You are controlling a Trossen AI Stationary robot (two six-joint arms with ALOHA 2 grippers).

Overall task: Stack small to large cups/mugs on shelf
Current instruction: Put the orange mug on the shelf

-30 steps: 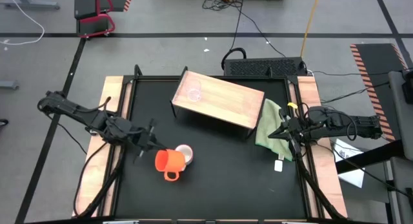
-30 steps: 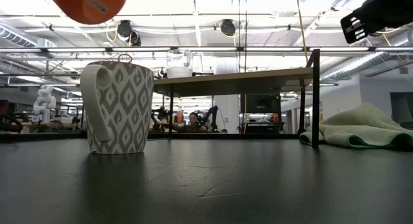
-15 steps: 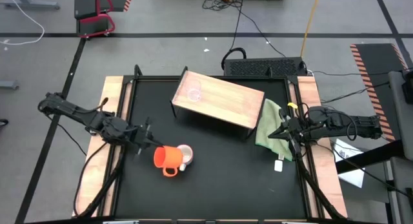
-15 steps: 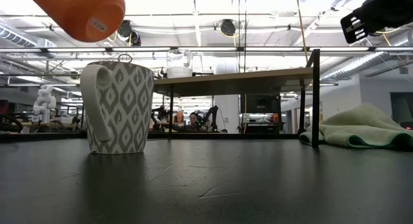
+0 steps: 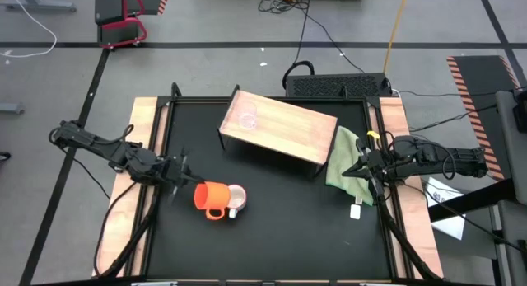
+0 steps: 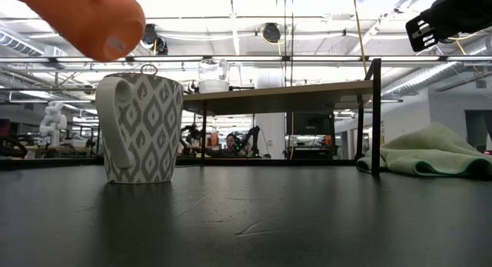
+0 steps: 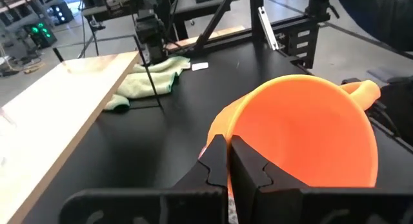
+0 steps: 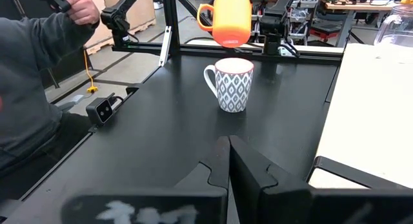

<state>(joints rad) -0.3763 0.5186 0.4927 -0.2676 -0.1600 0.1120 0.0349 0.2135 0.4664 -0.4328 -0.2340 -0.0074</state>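
Orange mug shifted left, three cups, one shelf

You've got grey floor with black tape lines, a red-framed cart far left, and ceiling strip lights overhead.

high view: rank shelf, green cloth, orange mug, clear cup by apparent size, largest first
1. shelf, by far the largest.
2. green cloth.
3. orange mug, held up off the table by the left claw, so nearer the camera; it may look bigger than it is.
4. clear cup on the shelf, smallest.
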